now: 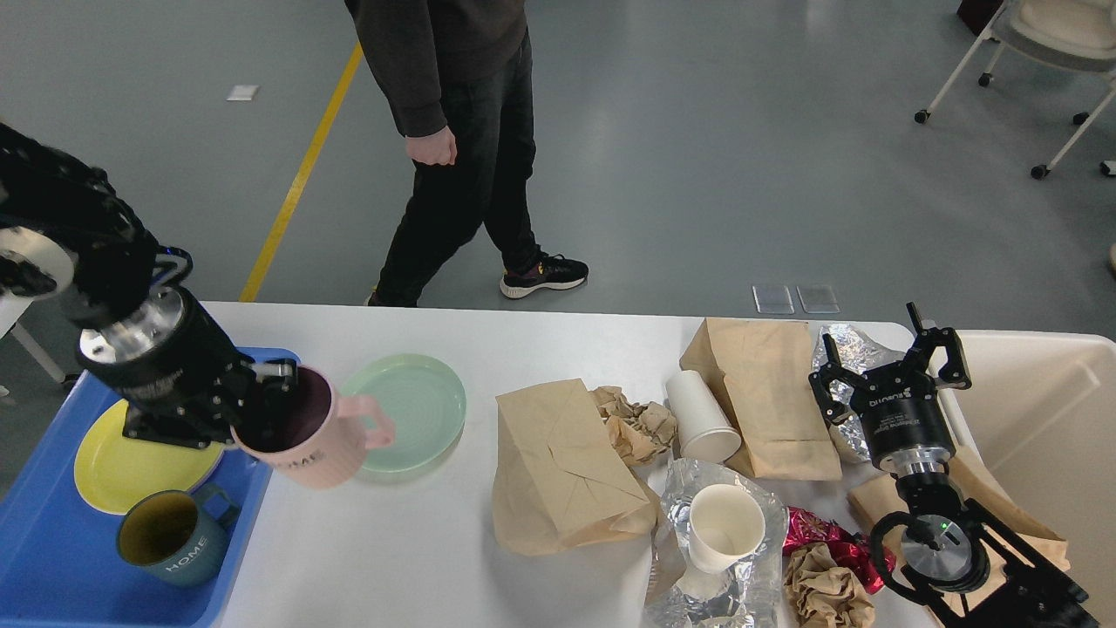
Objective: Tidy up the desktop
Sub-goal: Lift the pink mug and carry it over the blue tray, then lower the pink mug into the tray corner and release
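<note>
Pink mug (309, 436) clamped by left gripper (266, 406), raised over desktop (418, 558) at left

Beside blue tray (253, 488) edge, overlapping green plate (418, 410); right gripper (889, 366) spread wide, holding nothing, far right near beige bin (1046, 410)

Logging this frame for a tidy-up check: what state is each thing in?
pink mug: lifted, tilted, gripped at its rim by left gripper
right gripper: open, empty
green plate: empty, on desktop
blue mug: upright in blue tray
yellow plate: in tray
far paper cup: lying on its side
near paper cup: upright
</note>
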Controlling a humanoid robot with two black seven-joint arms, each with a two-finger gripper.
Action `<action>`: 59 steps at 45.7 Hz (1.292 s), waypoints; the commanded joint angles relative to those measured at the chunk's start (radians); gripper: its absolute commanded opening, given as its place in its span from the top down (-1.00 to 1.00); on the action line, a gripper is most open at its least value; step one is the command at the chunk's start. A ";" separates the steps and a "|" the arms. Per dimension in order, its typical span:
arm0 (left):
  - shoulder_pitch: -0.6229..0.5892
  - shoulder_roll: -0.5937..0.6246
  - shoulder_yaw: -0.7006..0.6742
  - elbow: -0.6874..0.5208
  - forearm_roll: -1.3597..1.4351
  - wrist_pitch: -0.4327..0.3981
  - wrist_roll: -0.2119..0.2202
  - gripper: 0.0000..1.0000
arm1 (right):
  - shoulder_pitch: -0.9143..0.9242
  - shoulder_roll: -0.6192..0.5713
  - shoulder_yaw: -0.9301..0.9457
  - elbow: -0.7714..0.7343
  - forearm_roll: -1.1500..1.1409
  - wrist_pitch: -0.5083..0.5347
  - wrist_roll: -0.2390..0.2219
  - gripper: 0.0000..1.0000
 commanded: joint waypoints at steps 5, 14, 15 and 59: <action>-0.249 -0.090 0.034 -0.001 0.000 -0.201 -0.008 1.00 | -0.002 0.000 0.000 0.000 0.000 0.000 0.000 -1.00; -0.257 -0.100 0.036 -0.001 0.001 -0.201 -0.008 1.00 | -0.001 0.000 0.000 0.000 0.000 0.000 0.000 -1.00; -0.254 -0.100 0.039 -0.001 0.003 -0.201 -0.006 1.00 | -0.001 0.000 0.000 0.000 0.000 0.000 0.000 -1.00; 0.705 0.590 -0.091 0.864 0.481 -0.181 -0.239 0.97 | -0.001 0.000 0.000 0.002 0.000 0.000 0.000 -1.00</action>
